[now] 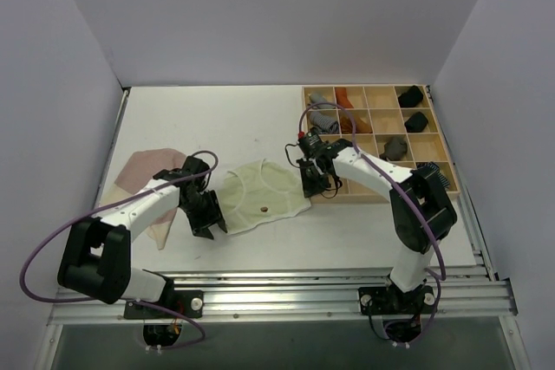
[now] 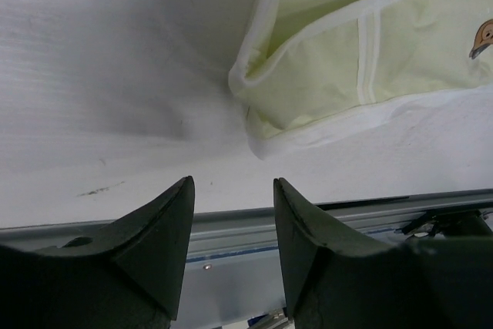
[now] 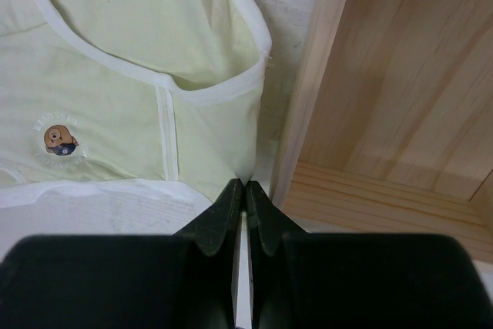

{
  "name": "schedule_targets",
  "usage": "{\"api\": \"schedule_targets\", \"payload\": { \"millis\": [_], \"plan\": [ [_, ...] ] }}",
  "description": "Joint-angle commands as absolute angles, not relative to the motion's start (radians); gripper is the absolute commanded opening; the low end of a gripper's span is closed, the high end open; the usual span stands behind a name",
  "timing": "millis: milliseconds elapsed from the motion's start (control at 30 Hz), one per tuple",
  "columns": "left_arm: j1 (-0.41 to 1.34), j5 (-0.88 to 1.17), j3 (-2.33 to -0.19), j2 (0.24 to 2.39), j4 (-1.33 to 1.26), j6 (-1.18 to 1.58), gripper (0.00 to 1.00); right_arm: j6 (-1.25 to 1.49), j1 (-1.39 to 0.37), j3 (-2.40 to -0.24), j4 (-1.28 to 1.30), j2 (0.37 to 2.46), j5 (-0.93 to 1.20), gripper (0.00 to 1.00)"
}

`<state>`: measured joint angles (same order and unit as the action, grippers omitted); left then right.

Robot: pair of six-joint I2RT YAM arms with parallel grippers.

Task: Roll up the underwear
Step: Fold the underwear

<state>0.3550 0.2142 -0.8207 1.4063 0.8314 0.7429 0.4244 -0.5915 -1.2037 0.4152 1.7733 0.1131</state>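
Observation:
The pale yellow-green underwear [image 1: 264, 197] lies spread flat in the middle of the table, a small brown print on its front. My right gripper [image 1: 312, 188] is at its right corner, beside the wooden box. In the right wrist view the jaws [image 3: 244, 184] are shut, with the corner of the yellow-green cloth [image 3: 115, 75] pinched at their tips. My left gripper [image 1: 205, 230] hangs open by the cloth's left side. In the left wrist view its jaws [image 2: 233, 182] hold nothing, and the folded white-trimmed edge [image 2: 347, 59] lies just beyond them. The dusty pink underwear [image 1: 147, 171] lies flat at the left, partly under my left arm.
A wooden compartment box [image 1: 381, 197] stands at the back right, close against the right gripper. It holds grey [image 1: 323, 117], rust [image 1: 347, 97] and black [image 1: 412, 95] rolls. An aluminium rail [image 1: 286, 288] runs along the table's near edge, just below the left fingers.

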Motion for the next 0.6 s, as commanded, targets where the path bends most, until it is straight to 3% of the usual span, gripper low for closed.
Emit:
{"api": "schedule_targets", "payload": {
  "millis": [0, 167, 267, 333, 367, 467, 533, 567],
  "plan": [
    [0.36, 0.23, -0.795, 1.413, 0.687, 0.808, 0.54, 0.448, -0.598, -1.192, 0.433, 1.721, 0.123, 0.0],
    [0.377, 0.239, -0.764, 1.466, 0.589, 0.85, 0.54, 0.453, -0.597, -1.172, 0.422, 1.706, 0.121, 0.0],
    [0.394, 0.245, -0.729, 1.505, 0.562, 0.861, 0.49, 0.46, -0.597, -1.169, 0.419, 1.7, 0.12, 0.0],
    [0.4, 0.25, -0.707, 1.509, 0.549, 0.868, 0.38, 0.463, -0.597, -1.169, 0.416, 1.697, 0.123, 0.0],
    [0.405, 0.252, -0.703, 1.505, 0.549, 0.871, 0.2, 0.462, -0.597, -1.17, 0.417, 1.697, 0.123, 0.0],
    [0.417, 0.265, -0.704, 1.464, 0.584, 0.88, 0.06, 0.459, -0.595, -1.18, 0.423, 1.701, 0.118, 0.0],
    [0.426, 0.281, -0.719, 1.41, 0.647, 0.885, 0.08, 0.456, -0.591, -1.187, 0.426, 1.704, 0.115, 0.0],
    [0.428, 0.29, -0.729, 1.39, 0.675, 0.887, 0.15, 0.45, -0.589, -1.189, 0.433, 1.707, 0.112, 0.0]
  ]
}}
